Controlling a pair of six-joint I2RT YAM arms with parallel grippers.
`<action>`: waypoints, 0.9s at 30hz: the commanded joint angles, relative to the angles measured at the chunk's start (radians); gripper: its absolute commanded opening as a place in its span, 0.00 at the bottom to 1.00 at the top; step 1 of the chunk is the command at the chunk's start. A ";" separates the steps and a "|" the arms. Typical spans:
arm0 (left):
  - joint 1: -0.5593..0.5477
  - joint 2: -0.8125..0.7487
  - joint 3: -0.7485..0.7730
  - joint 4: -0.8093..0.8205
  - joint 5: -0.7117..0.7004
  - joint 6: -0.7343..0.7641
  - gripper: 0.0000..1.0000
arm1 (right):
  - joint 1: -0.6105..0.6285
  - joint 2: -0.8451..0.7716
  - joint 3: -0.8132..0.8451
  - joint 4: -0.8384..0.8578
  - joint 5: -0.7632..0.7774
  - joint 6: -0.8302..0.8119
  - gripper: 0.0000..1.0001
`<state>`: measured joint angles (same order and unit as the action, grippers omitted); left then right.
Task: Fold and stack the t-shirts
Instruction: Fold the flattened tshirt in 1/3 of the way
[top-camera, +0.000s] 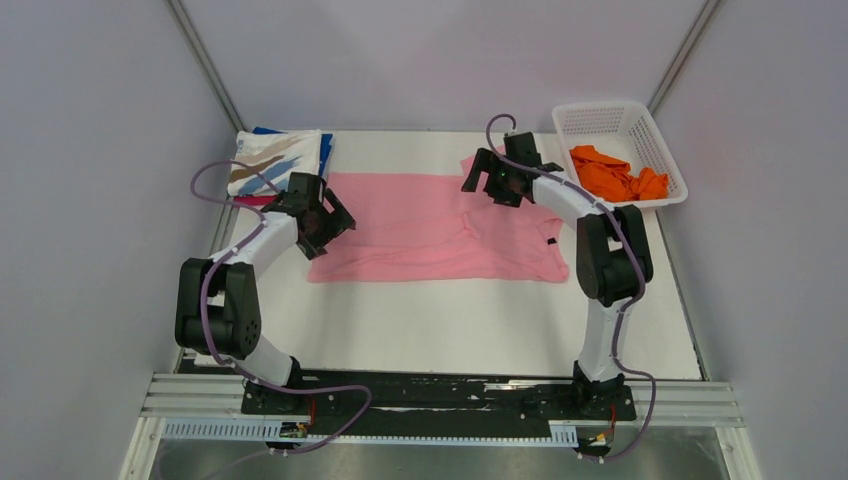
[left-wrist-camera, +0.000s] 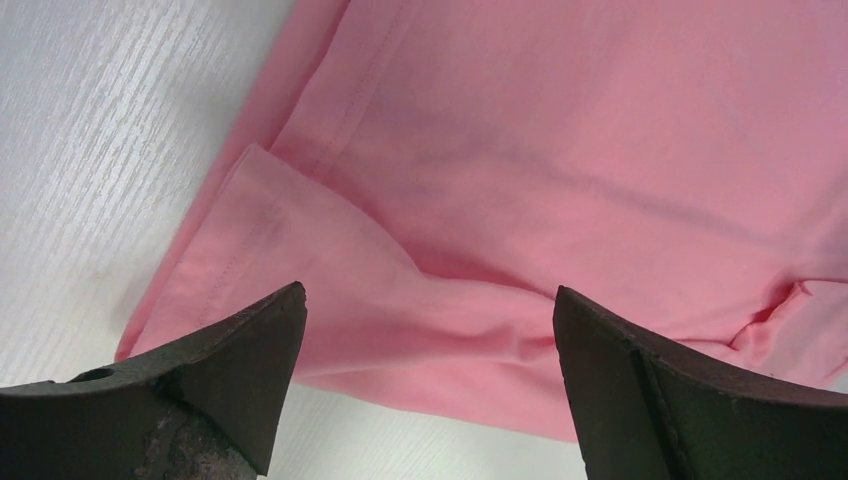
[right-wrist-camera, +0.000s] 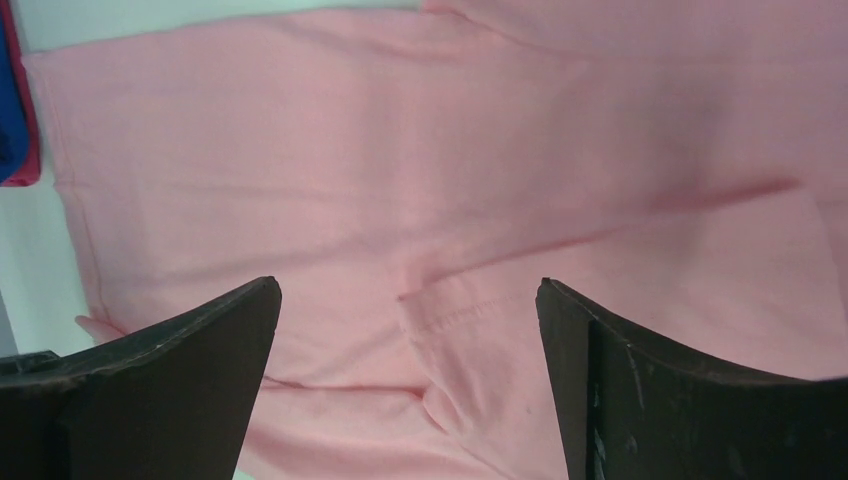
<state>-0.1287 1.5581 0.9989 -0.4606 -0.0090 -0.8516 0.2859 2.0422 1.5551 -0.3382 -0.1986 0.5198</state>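
**Fingers (left-wrist-camera: 230, 350) spread wide at both ends of the pink shirt (top-camera: 420, 225), nothing gripped**

At the left, the left gripper (top-camera: 325, 222) hangs over the left edge of the pink shirt. Its two dark fingers are parted as far as they go and hold nothing. From its own wrist camera, the cloth under the gap is a loose flap with a stitched hem, folded over the shirt's body. The flap's corner lies up and to the left of the left fingertip. Bare table (left-wrist-camera: 90, 140) shows to the left and along the bottom. Whether the tips touch the cloth cannot be told.

Just behind this gripper, in the far-left corner of the table, sits a folded stack. A streaked white shirt (top-camera: 272, 160) is on top, a blue shirt (top-camera: 327, 150) shows along its right side, and a magenta shirt (top-camera: 250, 200) peeps out at the near edge.

The pink shirt lies spread across the far half of the table with its long side running left to right, short of both side edges. Its left part is smooth. Its right part is rumpled, with a sleeve turned in over the body.

Further right, the right gripper (top-camera: 490, 175) sits over the far-right part of the pink shirt, close to its far edge. Its fingers (right-wrist-camera: 170, 380) are likewise wide apart and empty. From its wrist, a stitched sleeve hem lies in the gap between the fingers, and a long crease runs off to the right.

In the far-right corner stands a white lattice basket (top-camera: 605, 115). A crumpled orange shirt (top-camera: 615, 172) lies inside it, apart from the pink shirt.
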 joint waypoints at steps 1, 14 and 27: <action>-0.006 -0.013 0.059 0.031 0.000 0.021 1.00 | 0.000 -0.187 -0.143 -0.010 0.112 0.010 1.00; -0.053 0.216 0.059 0.117 0.042 0.004 1.00 | -0.051 -0.305 -0.528 -0.013 0.127 0.065 1.00; -0.129 -0.073 -0.304 0.062 0.012 -0.066 1.00 | -0.058 -0.598 -0.887 -0.127 0.099 0.115 1.00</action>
<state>-0.2203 1.5417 0.8101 -0.2428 0.0170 -0.8757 0.2314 1.5139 0.7887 -0.3111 -0.0994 0.5941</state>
